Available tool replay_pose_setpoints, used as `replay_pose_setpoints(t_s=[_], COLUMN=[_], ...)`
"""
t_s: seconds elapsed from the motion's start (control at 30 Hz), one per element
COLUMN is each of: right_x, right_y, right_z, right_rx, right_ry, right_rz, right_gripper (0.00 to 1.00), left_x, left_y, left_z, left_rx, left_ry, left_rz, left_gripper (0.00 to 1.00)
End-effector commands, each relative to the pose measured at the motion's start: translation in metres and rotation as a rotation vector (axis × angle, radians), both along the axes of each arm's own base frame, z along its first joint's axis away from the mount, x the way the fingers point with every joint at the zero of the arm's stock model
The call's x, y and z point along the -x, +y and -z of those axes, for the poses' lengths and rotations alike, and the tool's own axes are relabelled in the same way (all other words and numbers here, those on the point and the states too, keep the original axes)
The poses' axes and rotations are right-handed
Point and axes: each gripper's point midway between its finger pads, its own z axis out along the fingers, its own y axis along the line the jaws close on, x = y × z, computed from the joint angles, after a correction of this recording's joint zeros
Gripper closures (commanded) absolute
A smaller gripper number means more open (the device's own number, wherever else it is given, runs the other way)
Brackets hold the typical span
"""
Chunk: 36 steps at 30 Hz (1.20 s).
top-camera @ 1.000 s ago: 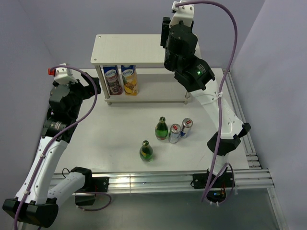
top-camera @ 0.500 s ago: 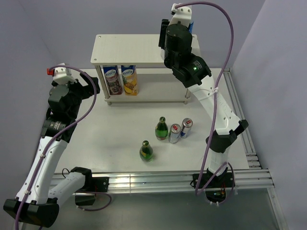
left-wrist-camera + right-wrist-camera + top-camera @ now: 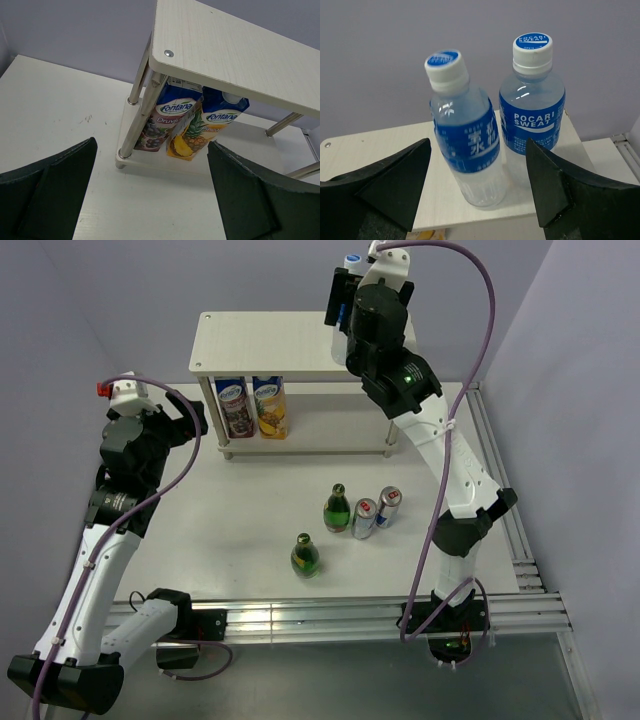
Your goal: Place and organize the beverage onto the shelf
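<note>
On the shelf's (image 3: 260,340) top board, right end, a bottle (image 3: 467,150) stands beside a second bottle (image 3: 532,115); the right hand (image 3: 477,185) is spread around them, grasping nothing; the left hand (image 3: 150,195), likewise released, faces a grape carton (image 3: 160,120) and a pineapple carton (image 3: 197,127) on the lower tier.

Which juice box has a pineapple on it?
The orange-yellow Fontana carton on the shelf's lower board, right of the purple one, which shows dark berries instead.

Two blue-labelled clear plastic bottles (image 3: 470,150) stand on the top board of the pale wood two-tier shelf (image 3: 260,340), at its right end. Two printed juice cartons (image 3: 240,407) stand on the lower board, at its left end.
</note>
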Motion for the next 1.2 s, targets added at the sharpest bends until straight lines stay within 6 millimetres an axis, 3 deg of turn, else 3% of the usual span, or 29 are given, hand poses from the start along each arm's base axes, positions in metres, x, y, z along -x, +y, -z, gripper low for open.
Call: replay_pose_setpoints(t_s=[0.0,0.27,0.33,0.4,0.43,0.47,0.5,0.53,0.57,0.63,0.67,0.73,0.77,0.8,0.83,0.87,0.93,1.0,1.03,1.07,1.13,1.17], right_x=[-0.005,-0.008,-0.003,-0.004,0.004,0.003,0.006,0.02,0.021,0.045,0.052,0.077,0.088,0.105,0.114,0.123,0.144,0.158,0.168,0.172,0.185,0.188], right_y=[-0.002,-0.001,-0.003,-0.003,-0.007,-0.006,-0.007,-0.013,-0.012,-0.021,-0.013,-0.025,-0.014,-0.027,-0.025,-0.014,-0.022,-0.016,-0.024,-0.021,-0.024,-0.023], right_z=[-0.012,0.002,0.0,0.011,0.006,0.019,0.019,0.008,0.029,0.013,0.031,0.019,0.035,0.026,0.031,0.047,0.054,0.086,0.088,0.111,0.128,0.147], right_rx=[-0.045,-0.046,-0.058,-0.055,-0.07,-0.054,-0.067,-0.09,-0.059,-0.101,-0.078,-0.111,-0.087,-0.119,-0.123,-0.128,-0.158,-0.152,-0.171,-0.143,-0.162,-0.16], right_ry=[-0.045,-0.018,-0.02,0.001,-0.009,0.017,0.01,-0.016,0.019,-0.042,-0.017,-0.056,-0.031,-0.057,-0.05,-0.025,-0.007,0.045,0.043,0.076,0.102,0.131], right_rz=[0.008,0.017,0.013,0.016,0.011,0.01,0.011,0.003,0.011,0.008,-0.008,0.012,-0.016,0.006,-0.008,-0.046,-0.078,-0.114,-0.118,-0.128,-0.155,-0.158], right_gripper=[0.17,0.17,0.17,0.17,0.18,0.18,0.18,0.18,0.18,0.18,0.18,0.17,0.17,0.17,0.17,0.17,0.17,0.17,0.17,0.17,0.17,0.17], left_x=[0.001,0.001,0.001,0.0,0.0,0.001,0.0,0.0,-0.001,-0.001,0.0,0.002,0.004,0.005,0.006,0.007,0.009,0.009,0.015,0.018,0.035,0.043], left_y=[0.0,0.0,0.0,0.001,0.001,0.001,0.0,0.0,0.0,-0.001,-0.002,-0.004,-0.009,-0.013,-0.017,-0.024,-0.037,-0.038,-0.053,-0.06,-0.084,-0.09], left_z=[-0.013,-0.014,-0.013,-0.013,-0.013,-0.013,-0.012,-0.013,-0.012,-0.012,-0.012,-0.014,-0.016,-0.016,-0.016,-0.013,-0.003,0.017,0.022,0.029,0.046,0.055], left_rx=[-0.005,-0.004,-0.004,-0.004,-0.004,-0.004,-0.004,-0.006,-0.006,-0.017,-0.021,-0.021,-0.026,-0.034,-0.04,-0.06,-0.091,-0.133,-0.144,-0.14,-0.139,-0.11], left_ry=[-0.041,-0.043,-0.041,-0.04,-0.04,-0.041,-0.038,-0.04,-0.038,-0.037,-0.036,-0.043,-0.056,-0.061,-0.065,-0.059,-0.014,0.089,0.11,0.133,0.193,0.219], left_rz=[0.011,0.01,0.01,0.008,0.01,0.01,0.01,0.011,0.011,0.022,0.027,0.042,0.071,0.096,0.116,0.155,0.198,0.162,0.185,0.193,0.27,0.29], left_gripper=[0.01,0.01,0.01,0.01,0.01,0.01,0.01,0.01,0.01,0.01,0.01,0.01,0.01,0.01,0.01,0.01,0.01,0.01,0.01,0.01,0.01,0.01])
